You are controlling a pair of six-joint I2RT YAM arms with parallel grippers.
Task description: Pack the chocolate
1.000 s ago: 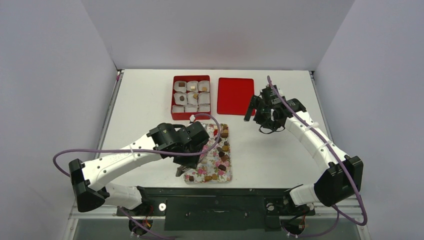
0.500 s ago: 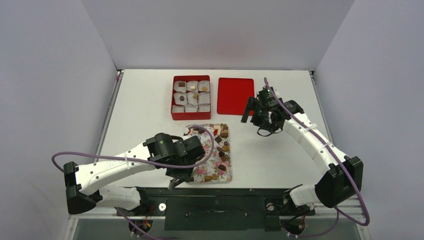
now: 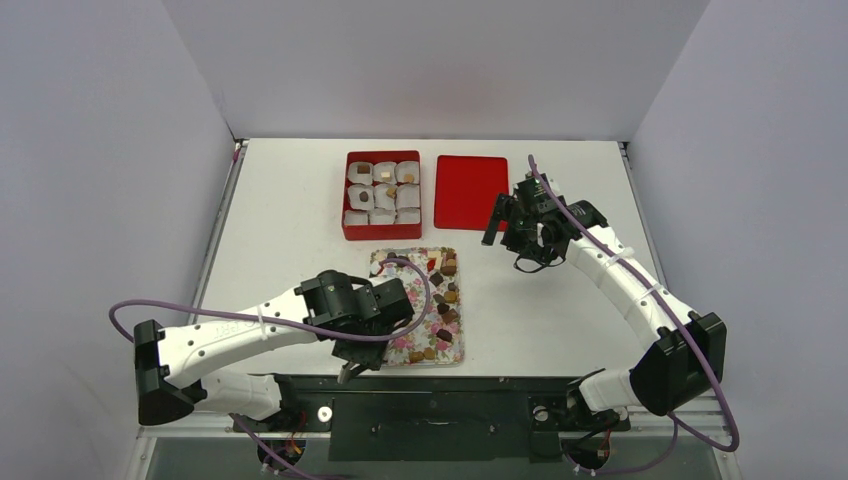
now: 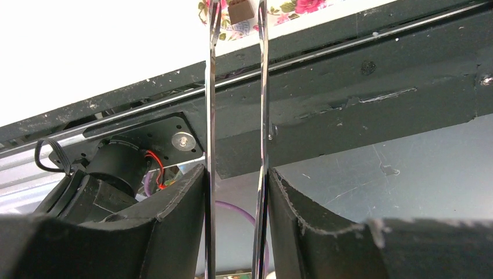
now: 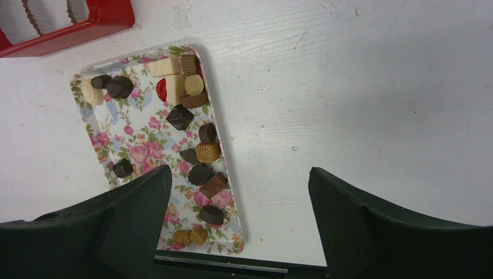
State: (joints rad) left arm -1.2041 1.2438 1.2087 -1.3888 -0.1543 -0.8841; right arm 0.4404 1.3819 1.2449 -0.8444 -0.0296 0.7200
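So the left claw [image 4: 237, 4] sat at the floral tray's [image 5: 139, 154] near end. Its blades were narrowly apart with nothing between the tips, one brown chocolate lying on the tray below. The right claw [image 5: 238, 171] hung spread wide over the worktop [image 5: 360, 87], far-right of the tray. Other pieces lay on the tray, some in the red box [image 3: 381, 236].

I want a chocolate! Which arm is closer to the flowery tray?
Left. The left gripper sits at the near left corner of the flowery tray; the right gripper hangs apart, beyond its far right corner.
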